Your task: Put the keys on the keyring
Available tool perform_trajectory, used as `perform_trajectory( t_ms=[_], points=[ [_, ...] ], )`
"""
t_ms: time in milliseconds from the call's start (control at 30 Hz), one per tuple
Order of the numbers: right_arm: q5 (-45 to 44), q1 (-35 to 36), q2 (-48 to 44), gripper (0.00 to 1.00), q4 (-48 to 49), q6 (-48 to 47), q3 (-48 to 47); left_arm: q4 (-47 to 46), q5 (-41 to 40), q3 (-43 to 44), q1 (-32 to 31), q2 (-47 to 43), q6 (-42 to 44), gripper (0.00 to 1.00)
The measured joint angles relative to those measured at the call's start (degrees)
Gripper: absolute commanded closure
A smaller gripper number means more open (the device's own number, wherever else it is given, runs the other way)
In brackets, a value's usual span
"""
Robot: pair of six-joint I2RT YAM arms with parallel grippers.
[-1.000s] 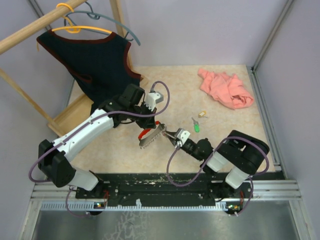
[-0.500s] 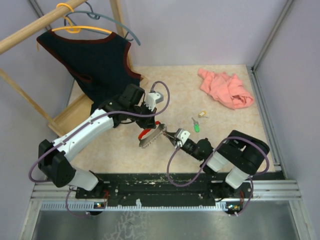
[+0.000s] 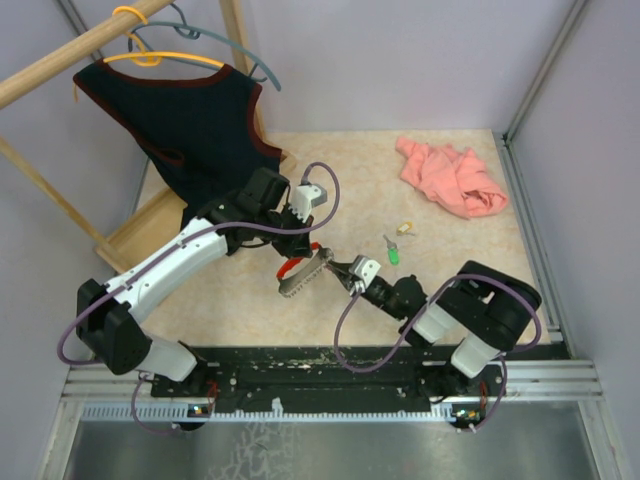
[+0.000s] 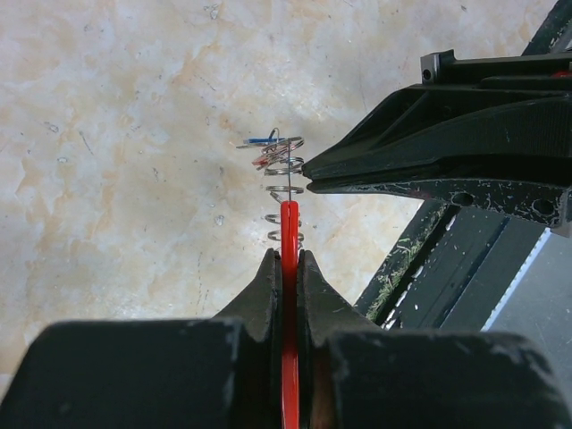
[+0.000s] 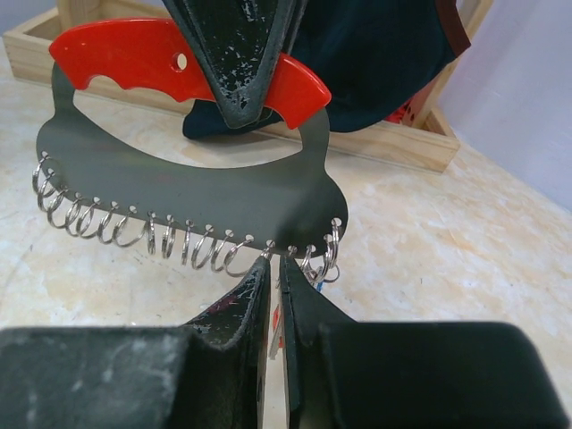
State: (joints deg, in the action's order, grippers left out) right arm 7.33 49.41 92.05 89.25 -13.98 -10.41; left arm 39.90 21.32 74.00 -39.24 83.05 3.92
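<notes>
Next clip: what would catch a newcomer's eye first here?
The keyring, a grey plate with a red handle and a row of rings, is held up by the left gripper in the middle of the scene, with the right gripper at its ringed edge. A green key and a yellow key lie loose just right of them.

The keyring [image 5: 192, 192] is red and grey, the cloth [image 3: 450, 178] pink, the tabletop [image 3: 350, 170] mottled beige.

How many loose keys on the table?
2: green-headed key right of the keyring, yellow-headed key just beyond it, toward the pink cloth. Others may hang on the keyring.
</notes>
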Motion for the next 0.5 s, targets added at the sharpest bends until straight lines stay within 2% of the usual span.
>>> perform_trajectory(
  t_ms=[500],
  points=[
    [-2.8,0.0,1.8,0.82,0.0,-0.5,-0.7,0.0,1.4,0.0,0.0,0.0,0.2,1.00]
  ],
)
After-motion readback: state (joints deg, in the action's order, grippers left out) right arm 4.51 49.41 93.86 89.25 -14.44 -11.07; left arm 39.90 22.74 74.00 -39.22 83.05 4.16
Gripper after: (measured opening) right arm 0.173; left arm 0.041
